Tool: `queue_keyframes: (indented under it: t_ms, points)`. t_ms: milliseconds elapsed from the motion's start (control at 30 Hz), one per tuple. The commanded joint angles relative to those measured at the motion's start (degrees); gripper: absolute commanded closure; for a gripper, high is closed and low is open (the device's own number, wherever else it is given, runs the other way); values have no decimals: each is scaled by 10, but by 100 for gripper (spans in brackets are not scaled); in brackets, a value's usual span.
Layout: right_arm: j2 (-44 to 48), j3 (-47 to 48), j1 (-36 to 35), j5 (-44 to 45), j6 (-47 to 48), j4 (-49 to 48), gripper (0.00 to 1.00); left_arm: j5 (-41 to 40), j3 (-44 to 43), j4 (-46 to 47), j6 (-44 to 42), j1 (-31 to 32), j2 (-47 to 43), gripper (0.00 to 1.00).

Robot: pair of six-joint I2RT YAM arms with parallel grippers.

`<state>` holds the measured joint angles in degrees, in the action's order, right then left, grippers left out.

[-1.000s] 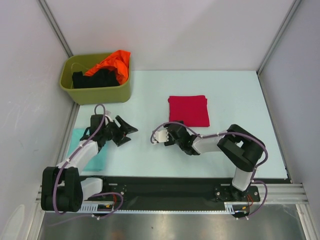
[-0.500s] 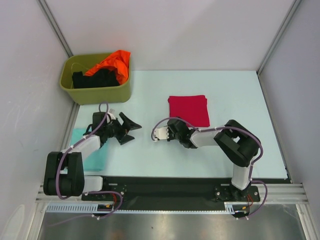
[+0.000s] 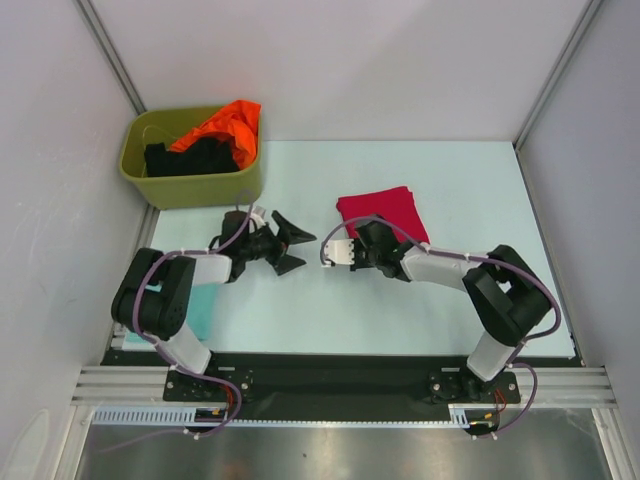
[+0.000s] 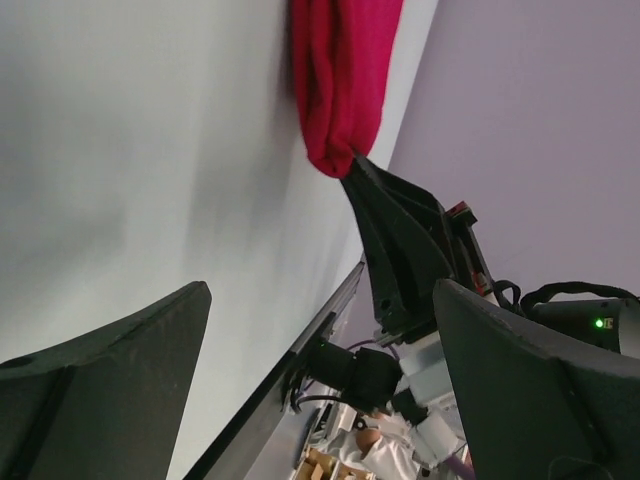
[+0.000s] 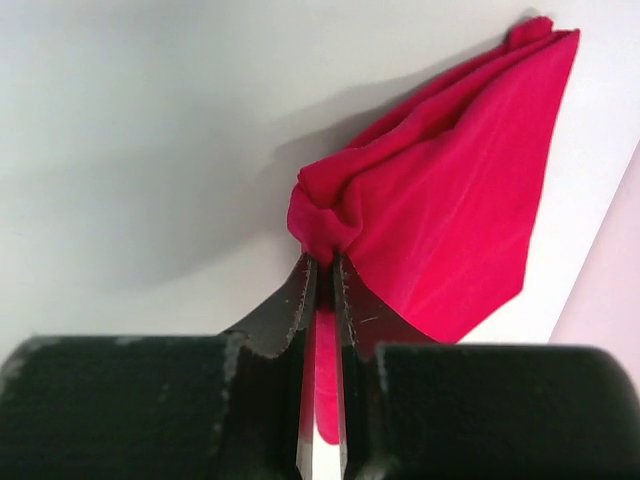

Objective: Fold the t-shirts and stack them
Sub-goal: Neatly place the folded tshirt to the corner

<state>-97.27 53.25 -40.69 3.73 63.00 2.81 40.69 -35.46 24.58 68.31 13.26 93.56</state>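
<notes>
Nearest, at lower left, the pale teal t-shirt (image 3: pixel 203 315) lies folded beside the left arm (image 3: pixel 165 295). Mid-frame the left gripper (image 3: pixel 305 250) gapes wide, empty. Just right of it, the right gripper (image 5: pixel 322 262) pinches the near-left corner of the crimson t-shirt (image 3: pixel 385 208), cloth trailing up-right, so stacking probably means dragging it leftward.

Red tee (image 3: pixel 390 205) folded, corner bunched; teal tee (image 3: pixel 203 312) flat; orange (image 3: pixel 225 122), black (image 3: pixel 185 158) tees crumpled.

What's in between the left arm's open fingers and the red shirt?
The right gripper, as the left wrist view shows. The right fingers pinch the red shirt by its corner.
</notes>
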Motion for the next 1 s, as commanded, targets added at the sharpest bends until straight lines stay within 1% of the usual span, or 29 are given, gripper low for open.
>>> queue_keyframes:
  t_ms: [0,67,133,267,333,500,700,800,900,967]
  points:
    - [29,25,8,-28,-5,23,100,-21,-50,105,65,41,28,0]
    - [34,24,11,-31,-8,22,100,-39,-64,127,91,58,56,0]
    - [43,20,13,-30,-11,22,100,-56,-77,168,117,67,78,0]
    - [52,19,21,-53,-25,16,100,-73,-123,170,149,92,150,0]
    - [60,19,25,-57,-31,14,100,-79,-147,173,159,102,170,0]
    - [79,20,34,-71,-46,8,100,-106,-198,111,138,115,201,0]
    - [96,11,40,-85,-61,2,100,-133,-254,68,127,134,241,0]
    - [104,7,42,-90,-69,-3,100,-158,-264,50,121,139,261,0]
    - [104,8,42,-92,-74,-9,100,-162,-274,52,132,144,283,1]
    - [105,10,42,-94,-75,-14,100,-166,-283,38,131,149,295,2]
